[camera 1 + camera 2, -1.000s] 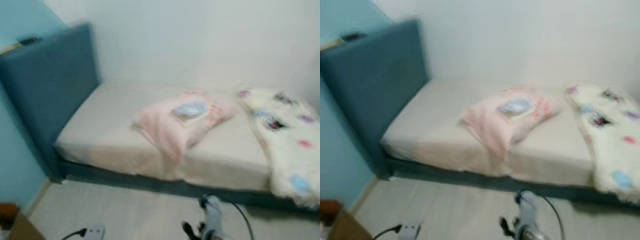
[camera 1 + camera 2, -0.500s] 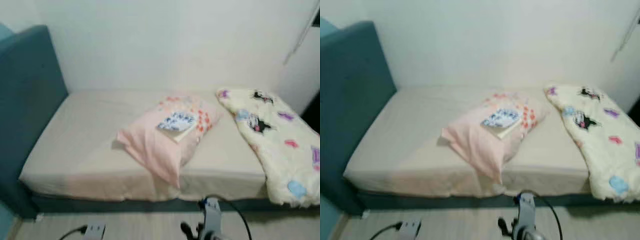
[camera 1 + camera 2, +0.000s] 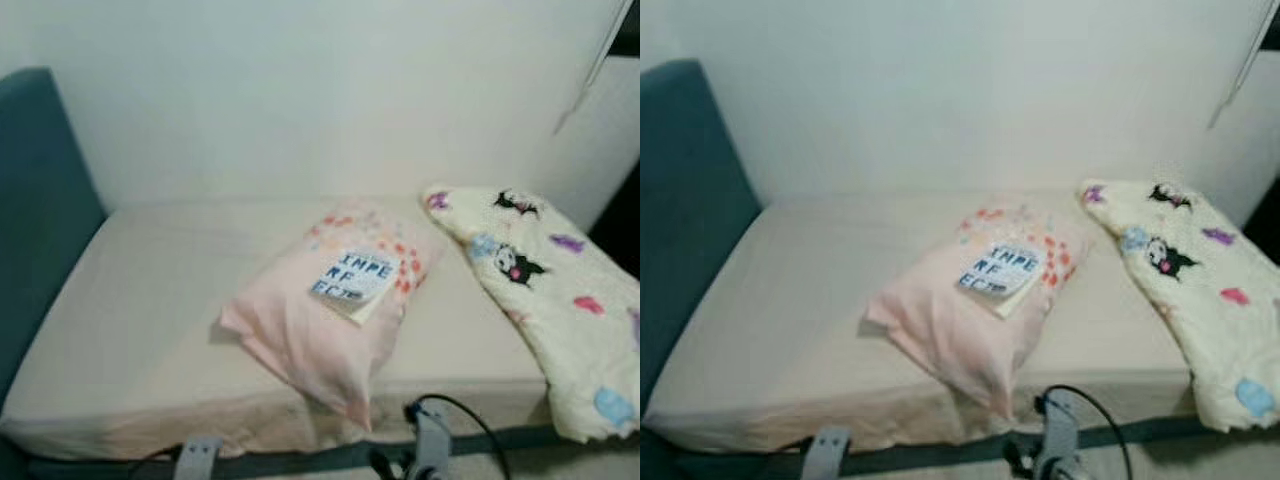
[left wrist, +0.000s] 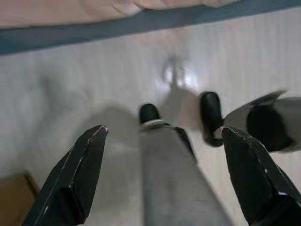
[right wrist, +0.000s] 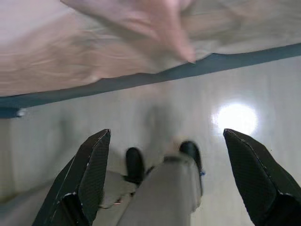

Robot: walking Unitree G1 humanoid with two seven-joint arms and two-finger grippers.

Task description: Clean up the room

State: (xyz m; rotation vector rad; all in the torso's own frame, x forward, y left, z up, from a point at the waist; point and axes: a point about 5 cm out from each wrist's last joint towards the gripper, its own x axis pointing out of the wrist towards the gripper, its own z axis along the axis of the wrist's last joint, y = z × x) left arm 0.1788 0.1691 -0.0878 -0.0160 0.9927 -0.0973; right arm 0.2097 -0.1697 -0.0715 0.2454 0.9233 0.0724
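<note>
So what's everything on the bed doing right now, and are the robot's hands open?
Book: closed, lying flat on the pillow.
Pillow: askew, one corner hanging over the bed's edge.
Blanket: rumpled, draped over the bed's right end.
Bed: sheet on, mostly bare.
Left gripper: open, over floor.
Right gripper: open, over floor.

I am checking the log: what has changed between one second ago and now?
Only the camera moved: the view swung right and came closer to the bed. The pillow, the book on it and the blanket lie as before. Both grippers hang open, holding nothing.
</note>
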